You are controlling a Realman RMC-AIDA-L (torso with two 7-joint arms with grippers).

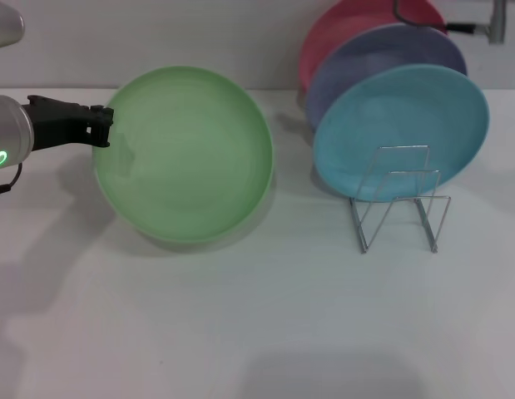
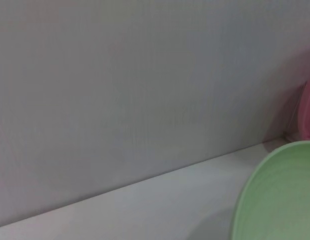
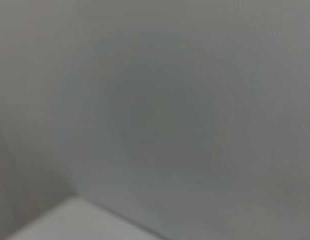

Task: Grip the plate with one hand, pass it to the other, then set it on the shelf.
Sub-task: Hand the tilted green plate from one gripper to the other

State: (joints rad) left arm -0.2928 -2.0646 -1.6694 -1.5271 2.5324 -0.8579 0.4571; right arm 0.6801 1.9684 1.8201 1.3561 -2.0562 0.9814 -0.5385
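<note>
The light green plate (image 1: 186,154) is tilted up toward me at the left middle of the white table, its lower rim near the surface. My left gripper (image 1: 101,126), black on the arm with the green ring light, reaches in from the left and is shut on the plate's left rim. The plate's edge also shows in the left wrist view (image 2: 280,195). The silver wire shelf (image 1: 398,199) stands at the right. A slim black and silver part of my right arm (image 1: 482,27) shows at the top right, above the other plates. The right wrist view shows mostly wall, with a bit of the table.
A turquoise plate (image 1: 403,125) leans upright at the back of the wire shelf, with a lavender plate (image 1: 382,58) and a pink plate (image 1: 349,25) behind it. A grey wall runs along the table's back edge. The pink plate also shows in the left wrist view (image 2: 309,115).
</note>
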